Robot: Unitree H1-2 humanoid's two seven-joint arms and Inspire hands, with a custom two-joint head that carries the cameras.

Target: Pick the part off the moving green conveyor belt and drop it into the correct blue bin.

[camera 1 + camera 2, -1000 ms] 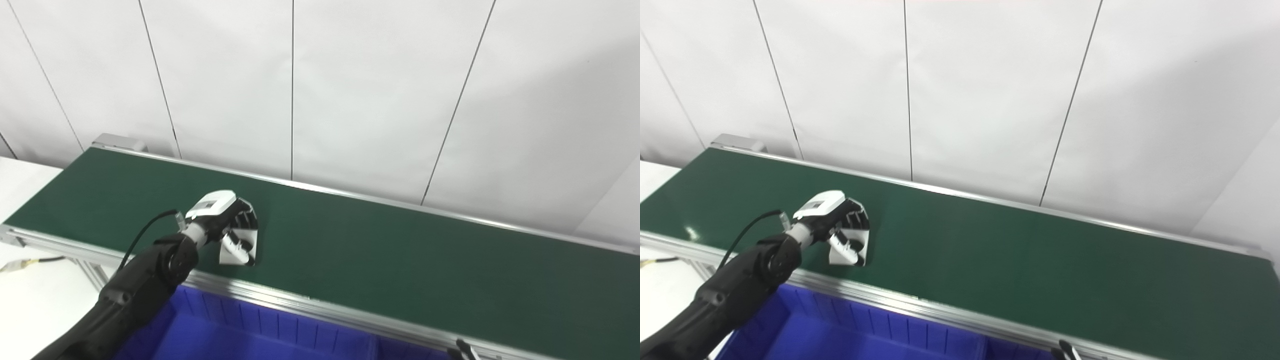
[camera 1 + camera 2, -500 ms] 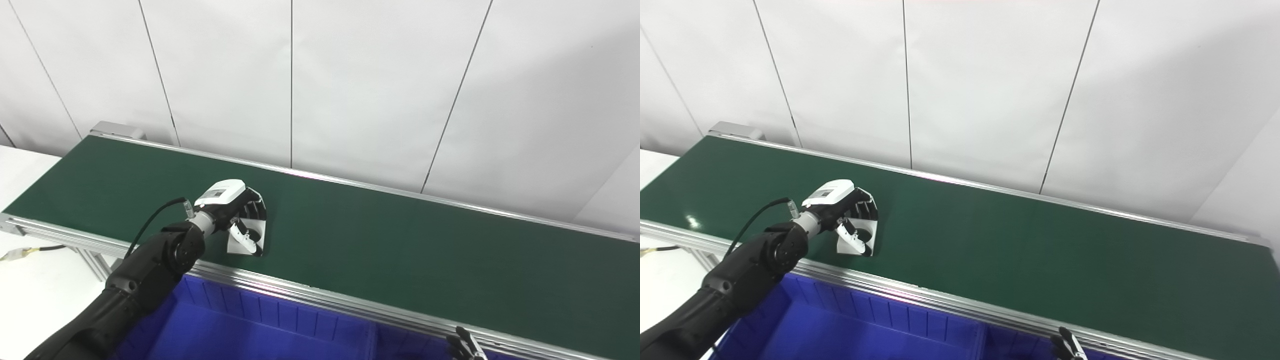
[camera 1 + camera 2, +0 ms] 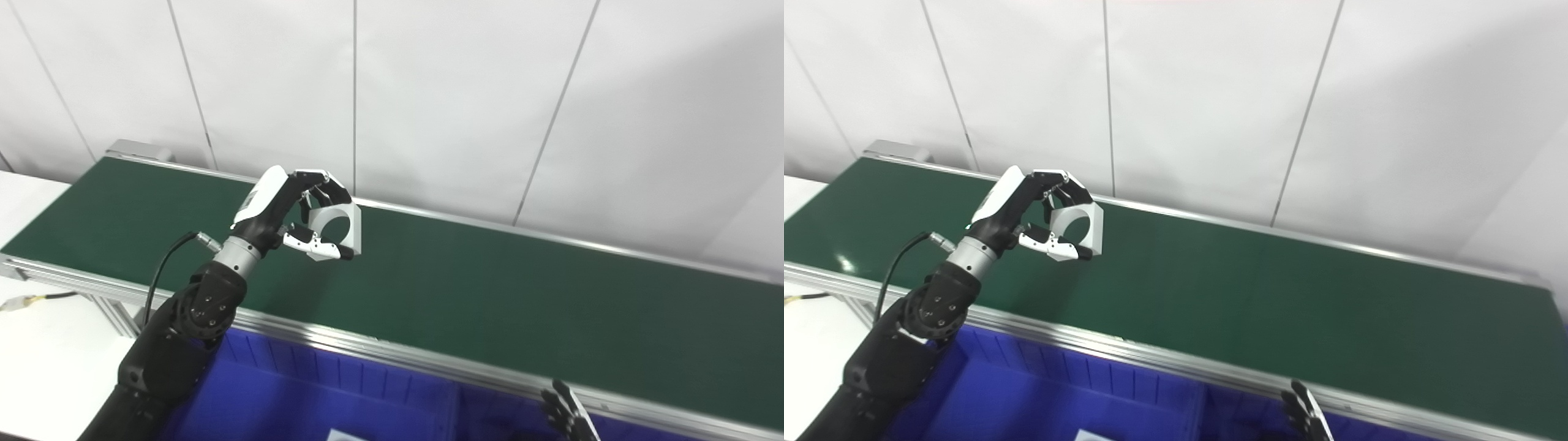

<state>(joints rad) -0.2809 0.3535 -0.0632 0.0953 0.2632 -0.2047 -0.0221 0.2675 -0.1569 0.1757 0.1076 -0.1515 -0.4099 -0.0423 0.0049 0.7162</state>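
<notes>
Holding the part [image 3: 339,228] clear of the green conveyor belt [image 3: 490,294], the left hand [image 3: 288,211] has its fingers [image 3: 318,184] curled over the top edge and its thumb [image 3: 315,247] pressed under the lower edge. The part is a pale grey metal block with angled corners and a large round bore through its face; it sits upright in the grip, bore facing roughly toward the cameras, with belt surface visible beneath it and no contact with the belt.

Status, judged from this moment: the pick is done. The drop is not. The blue bin [image 3: 343,398] lies on the near side of the belt frame, below and toward the robot from the raised hand. A divider wall splits it into at least two compartments, and a small pale object [image 3: 343,436] shows at the bottom edge inside the left compartment; too little is in view to identify it. Which compartment is correct cannot be told here.

Right hand [image 3: 1304,415]: only dark fingertips show at the bottom edge, spread apart, nothing visible between them. It appears to be waiting.

Remaining: carry the part back over the near rail, position above the bin, release.
</notes>
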